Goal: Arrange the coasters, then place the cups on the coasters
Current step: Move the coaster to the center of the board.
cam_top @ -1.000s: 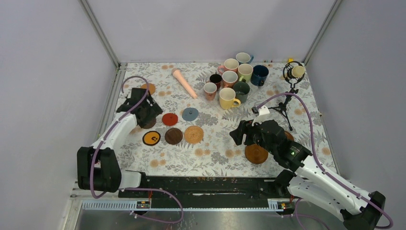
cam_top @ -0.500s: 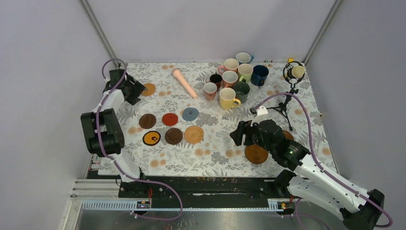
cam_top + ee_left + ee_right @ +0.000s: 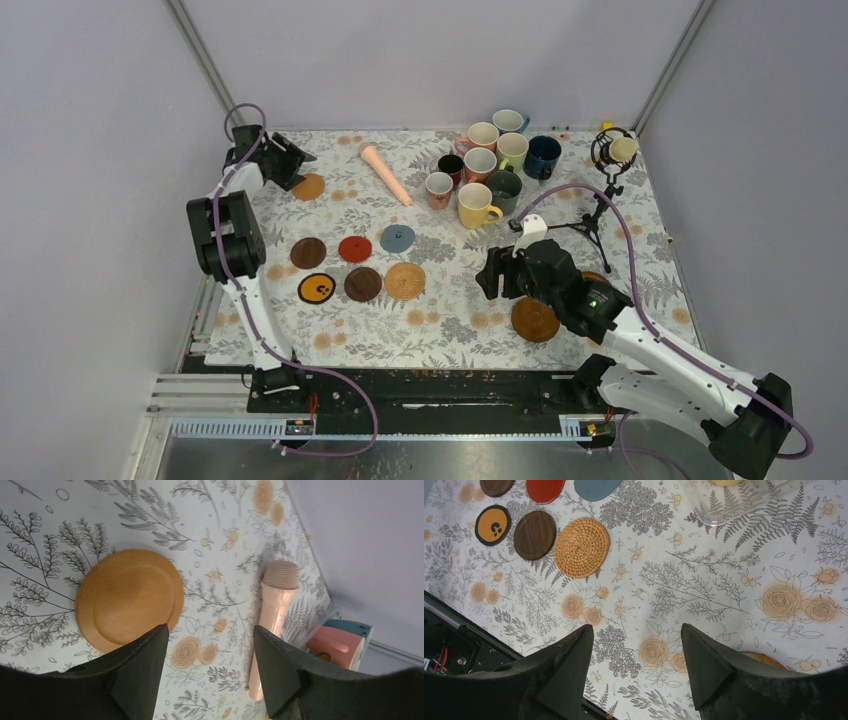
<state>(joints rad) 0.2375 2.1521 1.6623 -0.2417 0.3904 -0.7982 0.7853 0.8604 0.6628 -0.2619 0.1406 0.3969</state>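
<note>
Floral worktop (image 3: 450,335) with six coasters (image 3: 362,284) lying flat in two rows left of centre; cups (image 3: 480,163) upright, mouths up, clustered at the far side. Left end effector (image 3: 210,630), jaws apart and empty, beside an orange wooden coaster (image 3: 129,599); right end effector (image 3: 636,630) likewise apart, its arm partly hiding a brown coaster (image 3: 533,322)

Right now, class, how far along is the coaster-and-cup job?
Done: six coasters laid in two rows. In hand: the left gripper, open, hovers by the orange wooden coaster. Left: the brown coaster near the open right gripper, and all the cups, bunched at the back, none on a coaster.
</note>
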